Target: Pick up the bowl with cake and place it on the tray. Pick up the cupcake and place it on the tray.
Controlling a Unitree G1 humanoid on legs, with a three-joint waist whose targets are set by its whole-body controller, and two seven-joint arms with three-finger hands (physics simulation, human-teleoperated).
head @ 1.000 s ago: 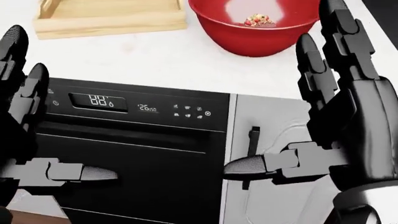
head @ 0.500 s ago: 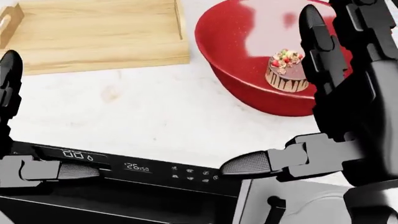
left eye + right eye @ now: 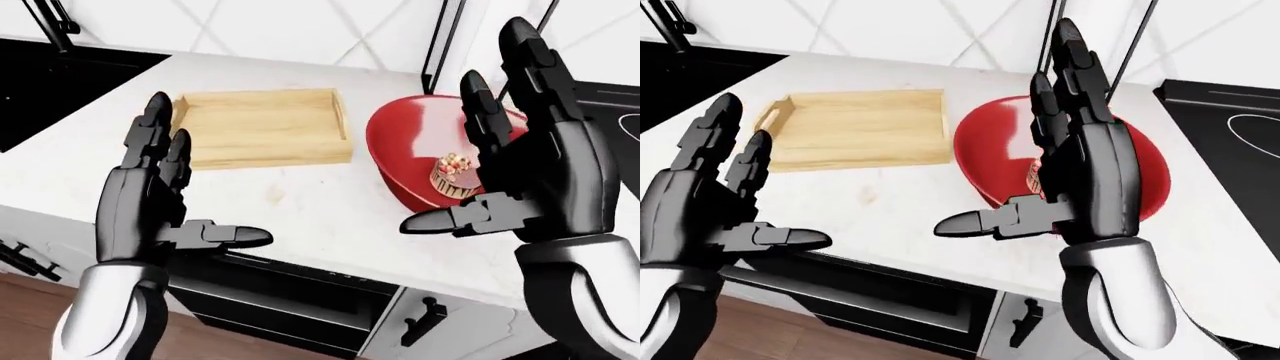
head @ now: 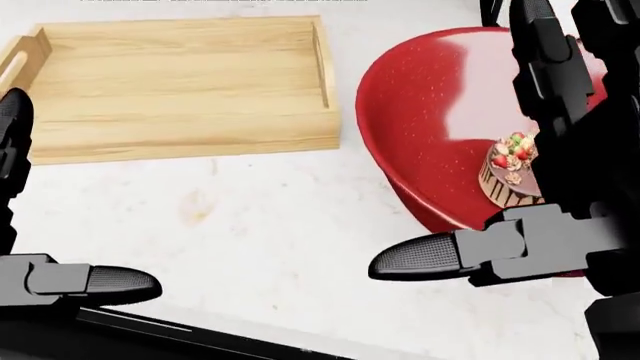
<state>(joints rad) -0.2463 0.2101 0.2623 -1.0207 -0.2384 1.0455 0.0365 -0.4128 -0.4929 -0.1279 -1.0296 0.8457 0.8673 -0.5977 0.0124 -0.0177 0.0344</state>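
Right of centre in the left-eye view sits a red bowl holding a small cake, on the white counter just right of the wooden tray, apart from it by a narrow strip of bare counter. Nearer the bottom, below tray and bowl, lies open counter up to its edge, above the black oven. Raised at right, covering the bowl's right rim: right hand, fingers spread, thumb pointing left, holding nothing. Raised at lower left, over the counter edge: left hand, likewise spread and empty. No cupcake in view.
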